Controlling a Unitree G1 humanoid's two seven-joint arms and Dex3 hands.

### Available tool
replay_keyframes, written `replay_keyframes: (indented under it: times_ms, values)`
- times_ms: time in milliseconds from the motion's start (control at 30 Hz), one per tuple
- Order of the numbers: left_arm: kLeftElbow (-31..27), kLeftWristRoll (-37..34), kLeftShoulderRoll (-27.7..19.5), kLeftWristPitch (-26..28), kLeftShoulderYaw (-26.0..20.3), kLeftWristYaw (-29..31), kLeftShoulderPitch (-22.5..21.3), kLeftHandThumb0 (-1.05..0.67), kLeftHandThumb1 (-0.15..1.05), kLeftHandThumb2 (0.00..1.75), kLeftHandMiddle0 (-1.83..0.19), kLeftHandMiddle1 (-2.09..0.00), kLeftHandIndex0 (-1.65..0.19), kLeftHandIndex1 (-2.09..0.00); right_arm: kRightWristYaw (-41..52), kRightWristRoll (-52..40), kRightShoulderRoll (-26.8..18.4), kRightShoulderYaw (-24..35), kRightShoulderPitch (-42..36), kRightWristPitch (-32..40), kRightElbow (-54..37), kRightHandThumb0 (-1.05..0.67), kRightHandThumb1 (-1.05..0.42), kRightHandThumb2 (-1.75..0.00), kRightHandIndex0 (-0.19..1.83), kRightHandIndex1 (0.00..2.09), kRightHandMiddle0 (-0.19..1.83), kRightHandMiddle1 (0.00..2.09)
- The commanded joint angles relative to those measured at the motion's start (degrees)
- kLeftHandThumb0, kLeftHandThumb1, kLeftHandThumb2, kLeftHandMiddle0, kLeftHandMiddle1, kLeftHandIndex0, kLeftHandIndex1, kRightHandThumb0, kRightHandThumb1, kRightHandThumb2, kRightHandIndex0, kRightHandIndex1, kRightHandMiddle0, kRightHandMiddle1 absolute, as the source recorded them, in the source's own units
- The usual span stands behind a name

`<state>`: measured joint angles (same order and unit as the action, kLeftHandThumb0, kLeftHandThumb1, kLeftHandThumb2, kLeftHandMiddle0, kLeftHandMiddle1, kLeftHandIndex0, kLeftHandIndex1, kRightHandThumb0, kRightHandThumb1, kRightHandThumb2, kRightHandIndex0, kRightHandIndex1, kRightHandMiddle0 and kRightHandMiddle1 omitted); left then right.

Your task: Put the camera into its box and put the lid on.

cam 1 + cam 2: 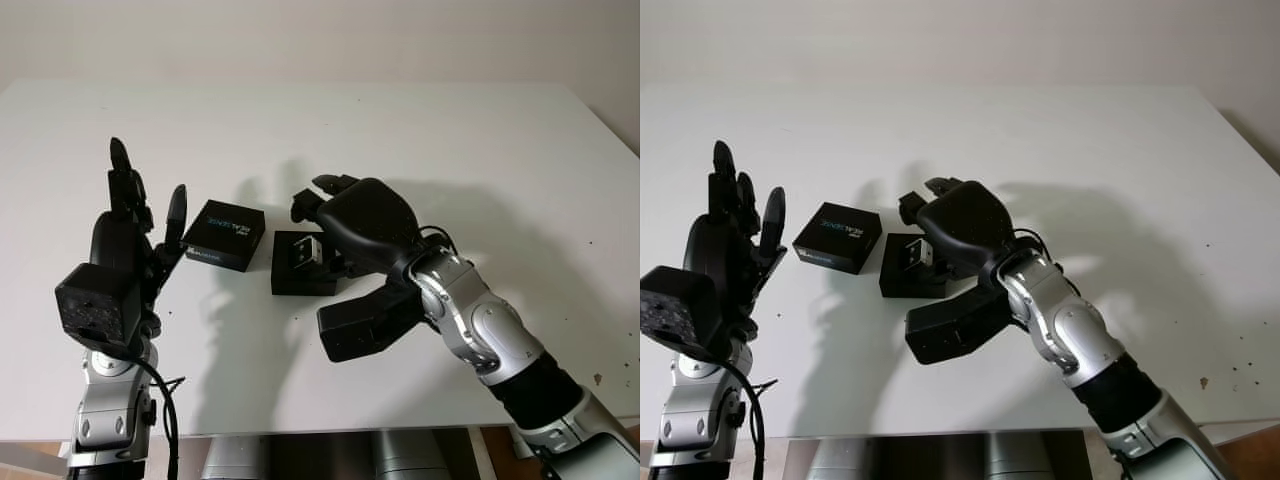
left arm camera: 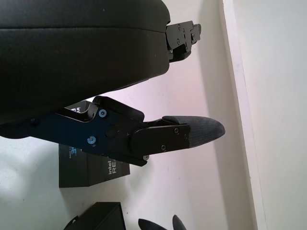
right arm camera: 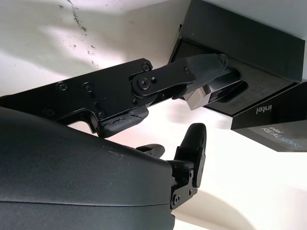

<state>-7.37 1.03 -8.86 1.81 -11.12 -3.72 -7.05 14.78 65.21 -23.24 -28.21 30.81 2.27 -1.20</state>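
right hand (image 1: 335,215) over open box (image 1: 300,280), fingers opening, camera (image 1: 303,250) sitting in tray | lid (image 1: 225,233) on surface just left of box | left hand (image 1: 135,235) raised beside lid, holding nothing | risk: camera lifts or tilts on release if finger drags

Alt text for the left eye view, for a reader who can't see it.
The right hand reaches over an open black box with a small silver camera sitting in it, on a white table. Beside the box lies its black printed lid, and the left hand is raised open next to that.
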Motion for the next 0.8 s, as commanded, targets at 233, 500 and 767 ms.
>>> replay_keyframes:
  times_ms: [233, 500, 767]
  values:
    - [-1.06, -0.04, 0.23, -0.22, 0.22, 0.07, -0.02, -0.62, 1.05, 0.48, 0.16, -0.05, 0.17, 0.00, -0.53, -0.06, 1.00, 0.43, -1.32, 1.56, 0.01, -0.78, -1.02, -0.06, 0.32, 0.06, 0.14, 1.07]
    - [-1.20, -0.02, 0.23, 0.11, 0.41, 0.03, -0.20, -0.62, 1.05, 0.49, 0.16, -0.05, 0.18, 0.00, -2.21, -1.34, 2.82, 0.28, -0.85, 1.77, 3.55, -0.74, -1.02, -0.05, 0.34, 0.06, 0.13, 1.23]
    - [-1.33, 0.17, 0.10, 0.36, 0.55, -0.05, -0.44, -0.61, 1.05, 0.49, 0.16, -0.05, 0.18, 0.00, -2.48, -2.48, 3.05, 0.10, 0.31, 1.62, 5.87, -0.71, -1.03, -0.06, 0.38, 0.07, 0.18, 1.47]
